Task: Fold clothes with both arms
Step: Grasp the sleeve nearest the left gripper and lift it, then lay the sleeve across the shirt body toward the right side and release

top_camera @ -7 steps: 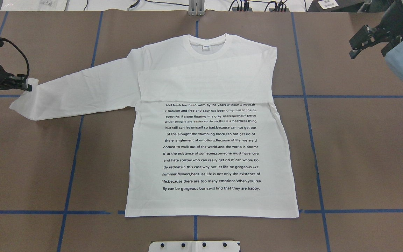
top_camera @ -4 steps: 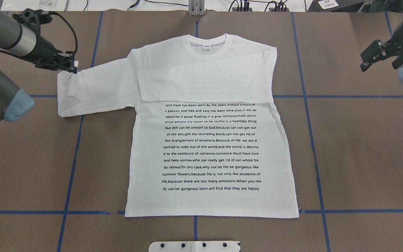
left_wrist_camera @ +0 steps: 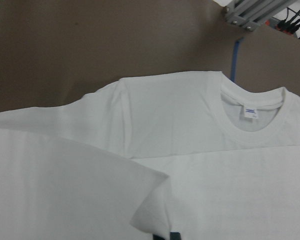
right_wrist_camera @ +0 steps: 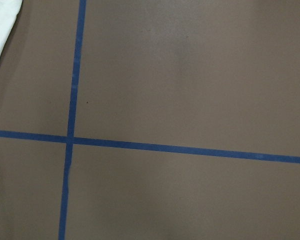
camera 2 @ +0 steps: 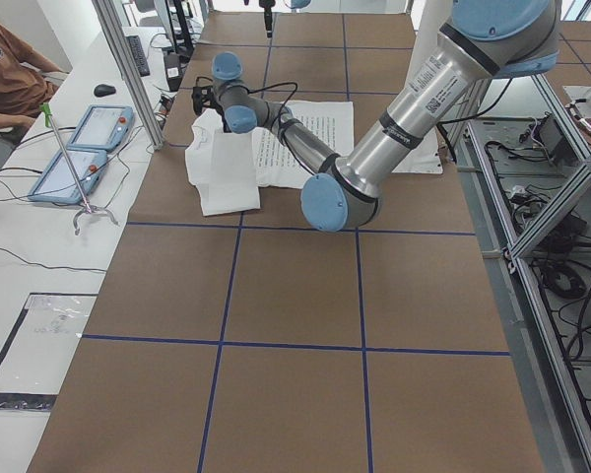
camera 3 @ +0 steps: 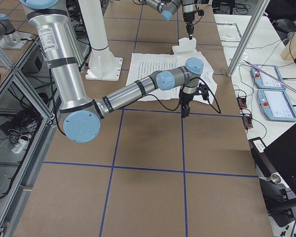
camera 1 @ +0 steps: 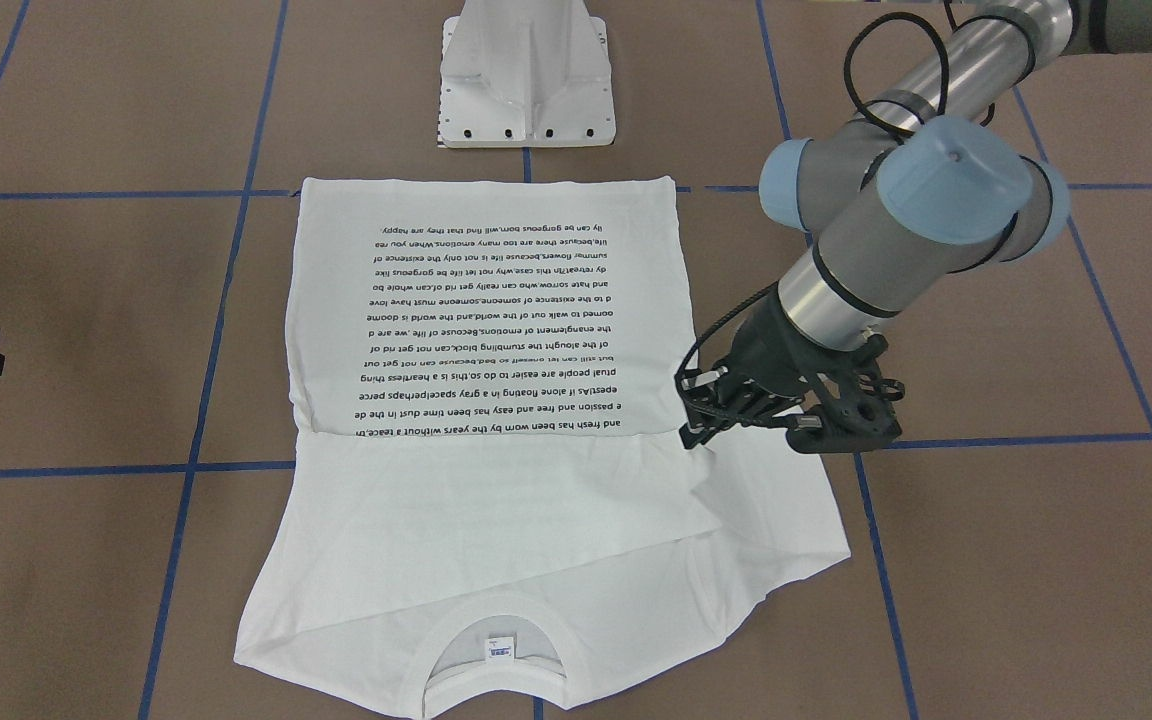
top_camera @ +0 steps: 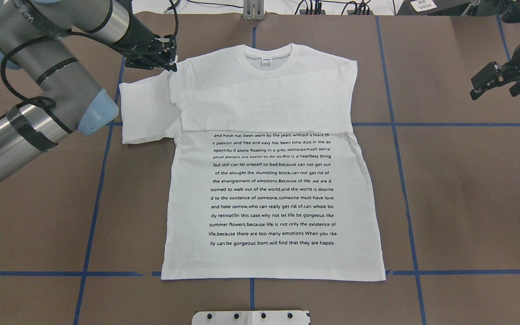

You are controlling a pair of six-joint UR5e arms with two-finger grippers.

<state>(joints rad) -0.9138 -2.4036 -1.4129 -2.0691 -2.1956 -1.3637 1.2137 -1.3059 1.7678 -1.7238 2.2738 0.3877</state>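
Moved: left gripper [top_camera: 168, 63] has swung in from the table's left edge to the T-shirt [top_camera: 269, 264] shoulder, bringing the left-side sleeve [top_camera: 147, 110] with it. The sleeve is now doubled over beside the body.
Left gripper: clamped on the sleeve cuff at the shoulder seam, left of the collar [top_camera: 267, 56].
Right gripper [top_camera: 492, 88]: well clear of the shirt, over bare table [top_camera: 458, 189] at far right. Fingers look spread, but it sits near the frame edge, so not certain.
T-shirt: flat at table centre, printed text [top_camera: 271, 189] facing up, collar away from the robot, hem toward the pedestal base [top_camera: 251, 317].
Right-side sleeve [top_camera: 264, 110]: folded across the chest, its lower edge just above the top text line.
Right wrist view: brown table, blue tape lines [right_wrist_camera: 190, 149], white cloth at the left edge.
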